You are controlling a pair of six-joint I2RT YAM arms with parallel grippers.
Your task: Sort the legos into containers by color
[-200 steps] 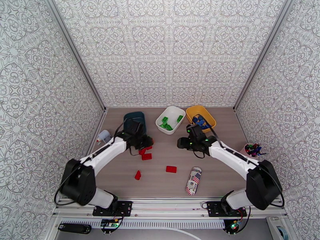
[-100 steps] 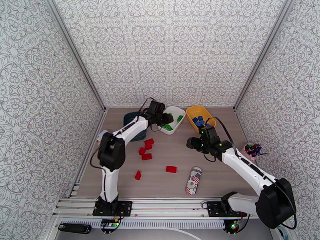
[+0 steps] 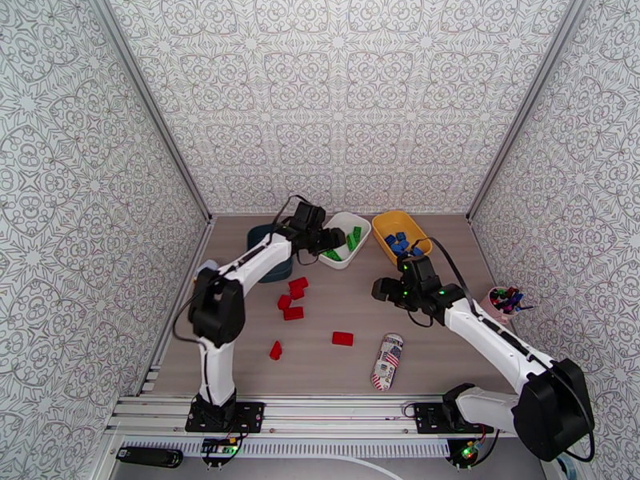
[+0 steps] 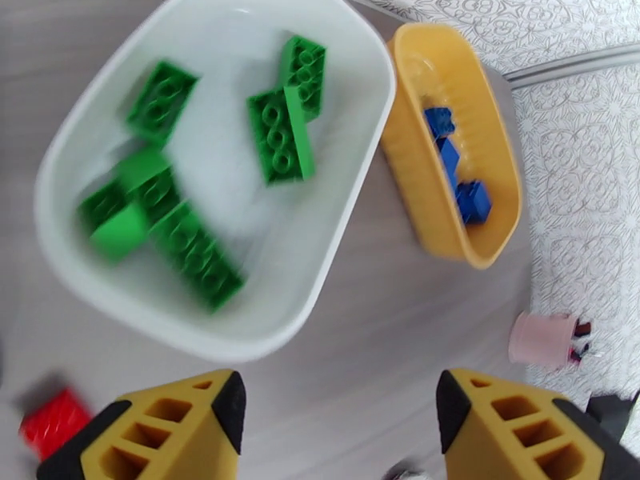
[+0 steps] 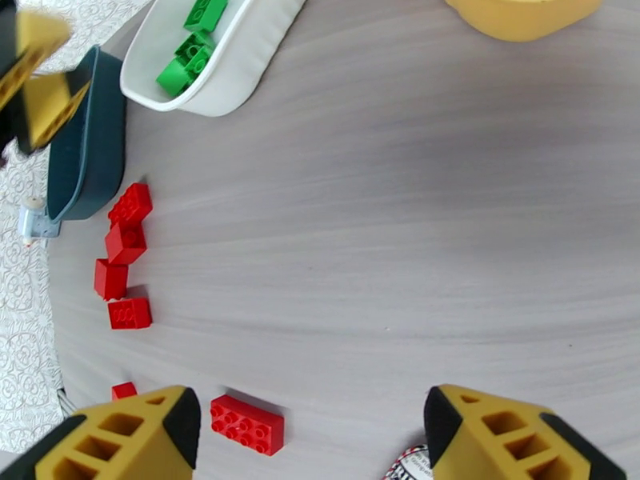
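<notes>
- Left wrist view: green legos (image 4: 160, 210) toward 8 o'clock in the white bin (image 4: 240, 334) are smeared by blur.
- Right wrist view: yellow bin (image 5: 520, 14) is cut off at 12 o'clock, printed can (image 5: 412, 467) at 6.
- Top view: left arm (image 3: 252, 262) hides much of the teal bin (image 3: 278, 270).

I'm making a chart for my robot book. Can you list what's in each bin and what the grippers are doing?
white bin: green legos
yellow bin: blue legos
teal bin: contents hidden
table: red legos, unsorted
left gripper: open, by the white bin
right gripper: open, over the table
</notes>
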